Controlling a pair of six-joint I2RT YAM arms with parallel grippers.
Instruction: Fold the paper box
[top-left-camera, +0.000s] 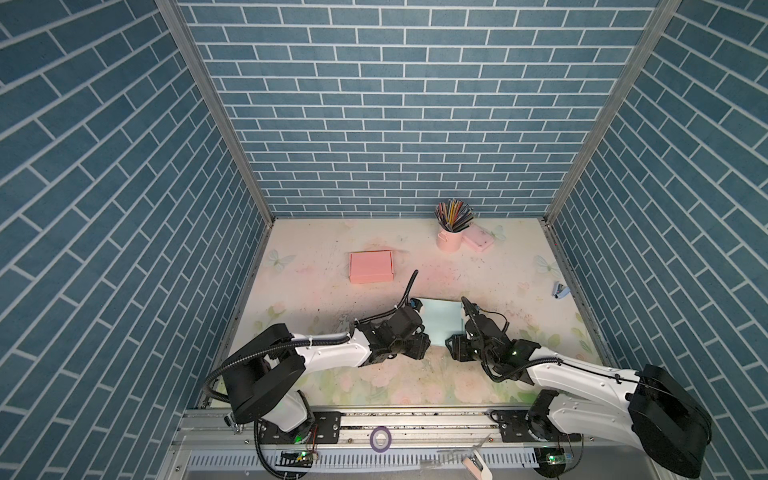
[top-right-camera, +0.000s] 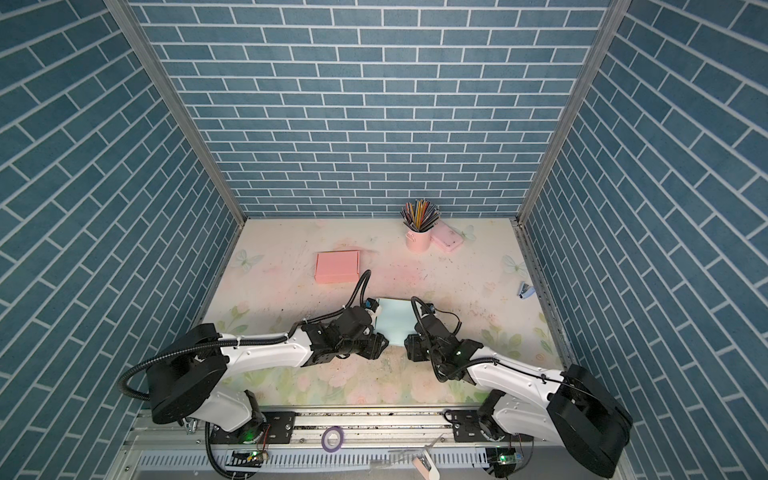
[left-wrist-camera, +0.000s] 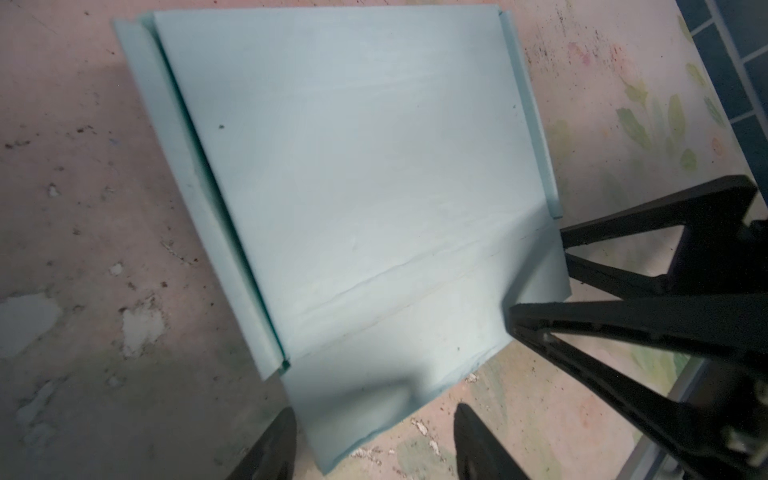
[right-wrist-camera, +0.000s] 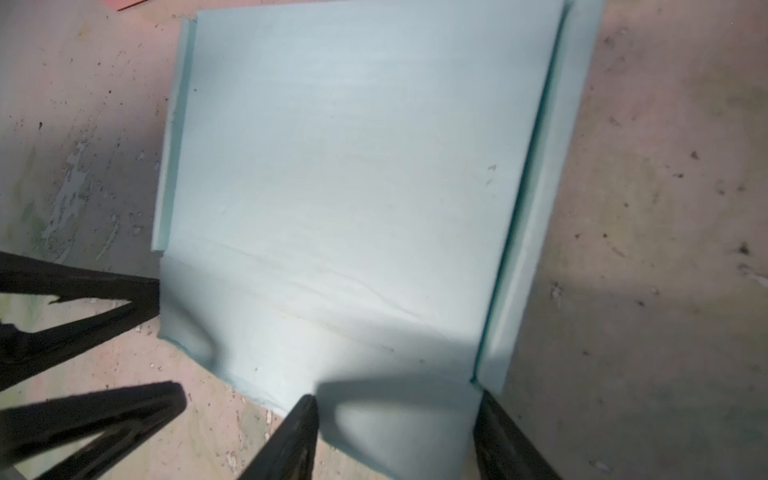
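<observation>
Wrist views show left gripper (left-wrist-camera: 374, 409) and right gripper (right-wrist-camera: 397, 395) spread, straddling the box's (left-wrist-camera: 353, 166) near corners. Its surface is plain blue.

Mostly folded pale-blue paper box lying mid-table. Left gripper (top-left-camera: 420, 348) and right gripper (top-left-camera: 454, 348) at its near corners. Closed pink cardboard box (top-left-camera: 371, 268) well behind, pink pencil cup (top-left-camera: 449, 240) further back.

The scuffed, flower-printed tabletop (top-left-camera: 478, 274) carried a mostly folded pale-blue paper box (top-left-camera: 440, 320) near its front middle. Further back on the left lay a pink box (top-left-camera: 371, 267). At the back right stood a pencil cup (top-left-camera: 449, 240) just beside a pink case (top-left-camera: 478, 239), with a small stapler (top-left-camera: 559, 289) near the right edge.
</observation>
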